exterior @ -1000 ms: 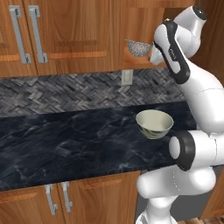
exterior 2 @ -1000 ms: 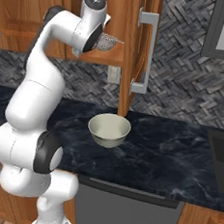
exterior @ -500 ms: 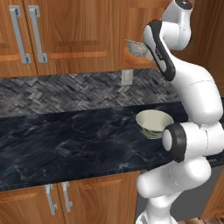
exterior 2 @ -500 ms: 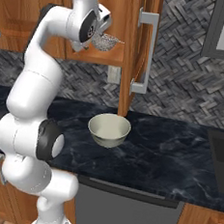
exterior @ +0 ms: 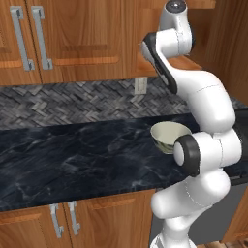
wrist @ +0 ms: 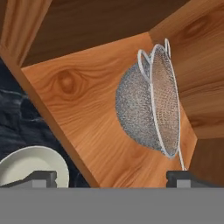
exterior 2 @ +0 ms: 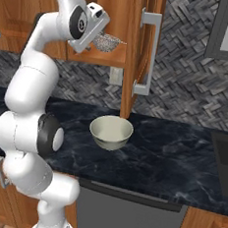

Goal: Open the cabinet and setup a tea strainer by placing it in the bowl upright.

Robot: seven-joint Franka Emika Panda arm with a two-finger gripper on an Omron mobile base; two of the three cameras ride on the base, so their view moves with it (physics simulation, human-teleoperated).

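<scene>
The cabinet (exterior 2: 132,63) stands open, its door swung out edge-on with the long silver bar handle (exterior 2: 150,55). On the wood shelf (wrist: 83,109) inside rests the tea strainer (exterior 2: 108,42), a silver mesh basket (wrist: 146,107) seen tipped on its side in the hand view. My gripper (exterior 2: 100,31) hovers open just in front of it, with nothing between the fingers (wrist: 43,177). The cream bowl (exterior 2: 111,131) sits on the dark counter below the shelf, also visible as the bowl (exterior: 167,135) and the bowl (wrist: 33,166).
The black marble counter (exterior: 72,155) runs left and right under the wall cabinets. Closed double doors with paired handles (exterior: 29,36) hang at left. A wall socket (exterior 2: 115,76) sits on the herringbone backsplash. A dark appliance (exterior 2: 225,156) is at far right.
The upper arm has risen and swung left, turning the hand toward the shelf. The strainer and bowl have stayed put, and the gripper has stayed open.
</scene>
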